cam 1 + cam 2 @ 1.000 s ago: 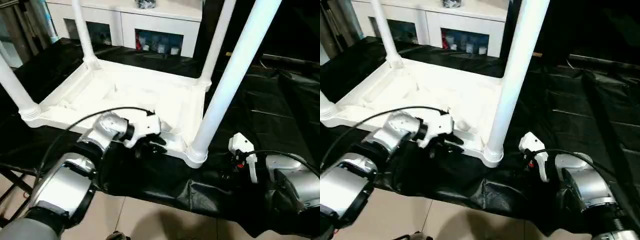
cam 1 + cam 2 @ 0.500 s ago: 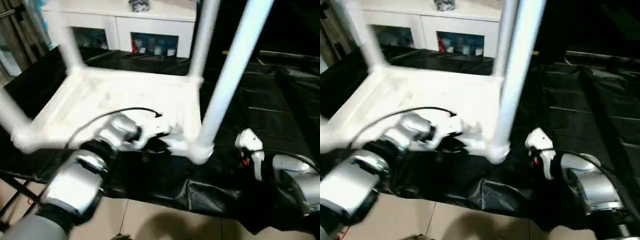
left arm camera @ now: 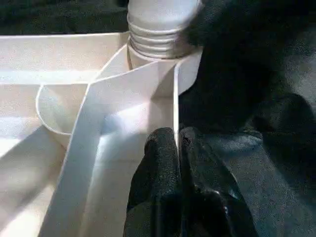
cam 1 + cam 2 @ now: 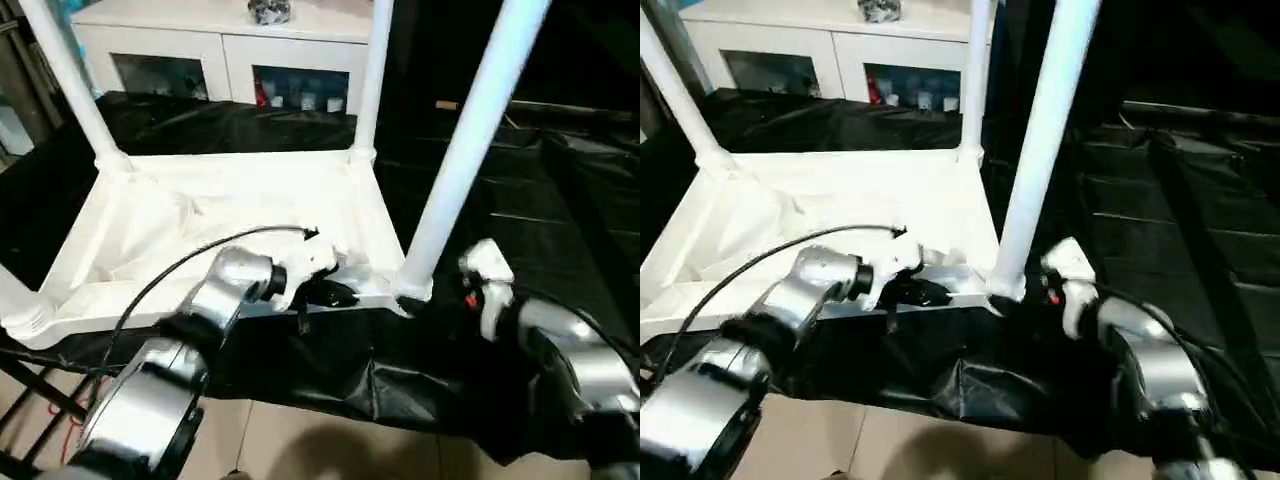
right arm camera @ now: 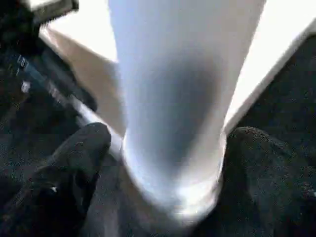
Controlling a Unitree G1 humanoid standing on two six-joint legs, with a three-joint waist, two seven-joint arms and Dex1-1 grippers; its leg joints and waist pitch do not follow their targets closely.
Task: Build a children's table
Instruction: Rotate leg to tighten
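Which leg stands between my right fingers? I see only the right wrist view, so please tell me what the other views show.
Observer: It is the near right leg of the upturned table. The right gripper straddles its base at the corner socket.
Operator: Where is my left gripper?
Observer: The left gripper is shut on the near rim of the table, close to that same corner.
Operator: Are the other legs in place?
Observer: The far left leg and the far right leg stand upright in their sockets. At the near left corner a leg base shows at the picture's edge.
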